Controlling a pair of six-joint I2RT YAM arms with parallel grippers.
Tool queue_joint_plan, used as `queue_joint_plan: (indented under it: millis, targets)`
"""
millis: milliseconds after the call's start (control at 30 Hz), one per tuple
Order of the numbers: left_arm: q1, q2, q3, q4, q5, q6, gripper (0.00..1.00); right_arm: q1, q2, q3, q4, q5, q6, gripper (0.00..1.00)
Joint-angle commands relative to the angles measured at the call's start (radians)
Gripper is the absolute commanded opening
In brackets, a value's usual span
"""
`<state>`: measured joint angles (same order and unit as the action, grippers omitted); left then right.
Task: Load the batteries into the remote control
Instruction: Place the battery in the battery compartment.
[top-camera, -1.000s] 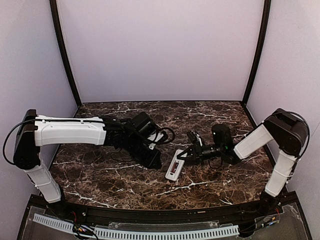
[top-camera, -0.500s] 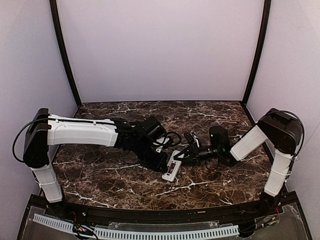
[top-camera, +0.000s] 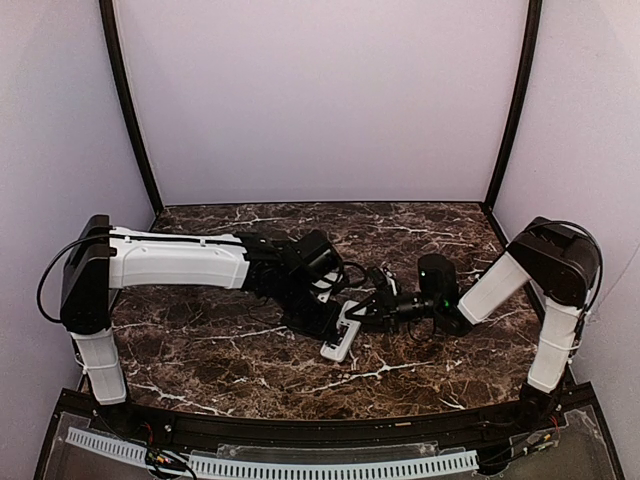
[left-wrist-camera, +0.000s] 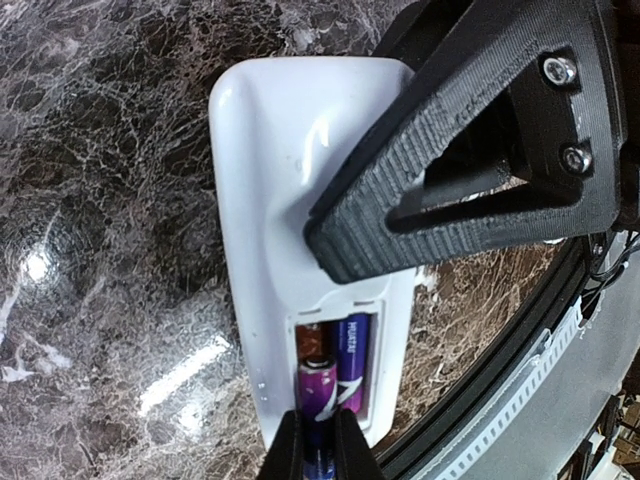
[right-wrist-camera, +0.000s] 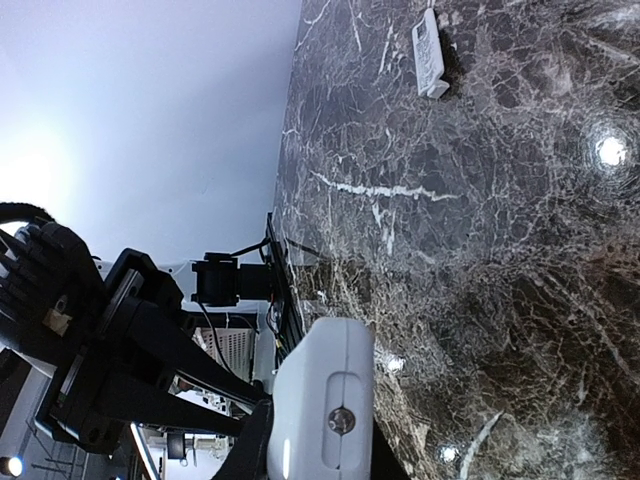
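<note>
The white remote control (left-wrist-camera: 265, 200) is held back-up above the marble table, its battery bay open. One bluish-purple battery (left-wrist-camera: 354, 352) sits in the bay's right slot. My left gripper (left-wrist-camera: 318, 445) is shut on a second battery (left-wrist-camera: 318, 395), whose tip reaches into the left slot. My right gripper (right-wrist-camera: 315, 445) is shut on the remote's other end (right-wrist-camera: 325, 390); one of its black fingers (left-wrist-camera: 450, 170) crosses the remote. In the top view both grippers meet at the remote (top-camera: 337, 347), the left gripper (top-camera: 330, 322) from the left and the right gripper (top-camera: 362, 312) from the right.
A small white oblong piece (right-wrist-camera: 430, 55) lies alone on the table farther off in the right wrist view. The table's near black edge rail (top-camera: 320, 430) runs close below the remote. Purple walls close in the sides and back.
My left arm has reached right and brought the battery to the remote's bay. My right gripper has shifted the remote slightly left and toward the near edge.
</note>
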<state>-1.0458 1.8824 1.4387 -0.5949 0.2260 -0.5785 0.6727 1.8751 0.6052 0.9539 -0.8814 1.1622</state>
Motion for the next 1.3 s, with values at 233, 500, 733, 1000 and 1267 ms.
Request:
queue_joint_plan:
  millis: [233, 500, 733, 1000, 1267]
  targets:
    - [-0.005, 0.027, 0.079, -0.148, -0.092, -0.046, 0.03, 0.013, 0.037, -0.004, 0.121, 0.008, 0.043, 0.00]
    - [-0.005, 0.062, 0.123, -0.200, -0.111, -0.062, 0.05, 0.022, 0.055, 0.004, 0.138, 0.015, 0.054, 0.00]
    - [-0.005, 0.091, 0.155, -0.233, -0.114, -0.055, 0.08, 0.022, 0.058, 0.003, 0.146, 0.013, 0.058, 0.00]
    - [-0.006, 0.099, 0.180, -0.255, -0.121, -0.048, 0.20, 0.022, 0.061, 0.002, 0.146, 0.009, 0.057, 0.00]
    - [-0.006, 0.092, 0.191, -0.236, -0.080, -0.043, 0.20, 0.022, 0.062, -0.003, 0.149, 0.006, 0.056, 0.00]
